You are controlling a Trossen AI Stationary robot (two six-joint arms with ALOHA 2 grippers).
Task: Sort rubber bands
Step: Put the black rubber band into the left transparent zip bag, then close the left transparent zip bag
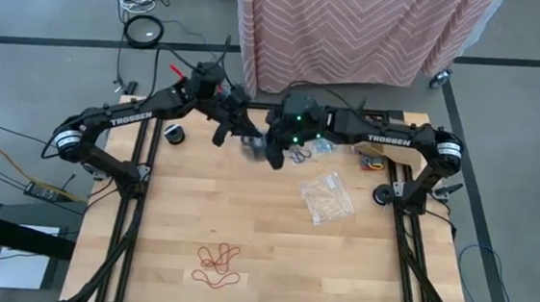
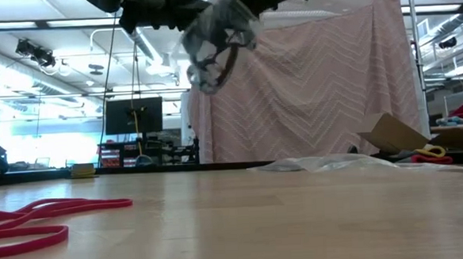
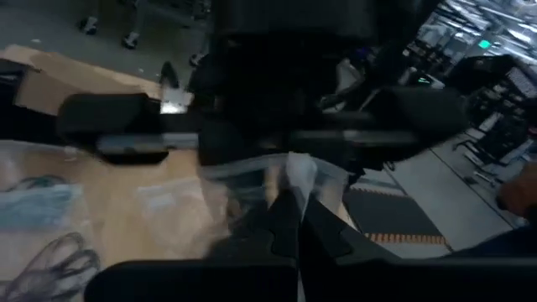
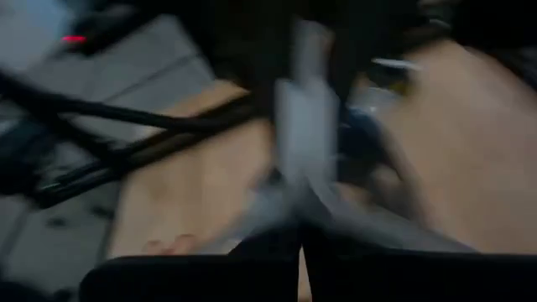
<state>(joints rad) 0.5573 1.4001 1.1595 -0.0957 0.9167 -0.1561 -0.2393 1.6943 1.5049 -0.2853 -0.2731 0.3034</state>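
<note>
High view shows the left end effector [image 1: 236, 129] and the right end effector [image 1: 272, 149] meeting above the far middle of the pale wooden worktop [image 1: 189, 203], both pinched fully closed on one clear crinkly plastic bag [image 1: 256, 148] hanging between them; low view shows dark rubber bands inside the bag [image 2: 216, 55]. Just beside the right end effector lies a second clear bag of tan bands [image 1: 327, 197], with more bags and a coloured clutter [image 1: 373, 162] beyond it. Well apart, at the near edge, red rubber bands [image 1: 217, 265] lie loose on the worktop.
</note>
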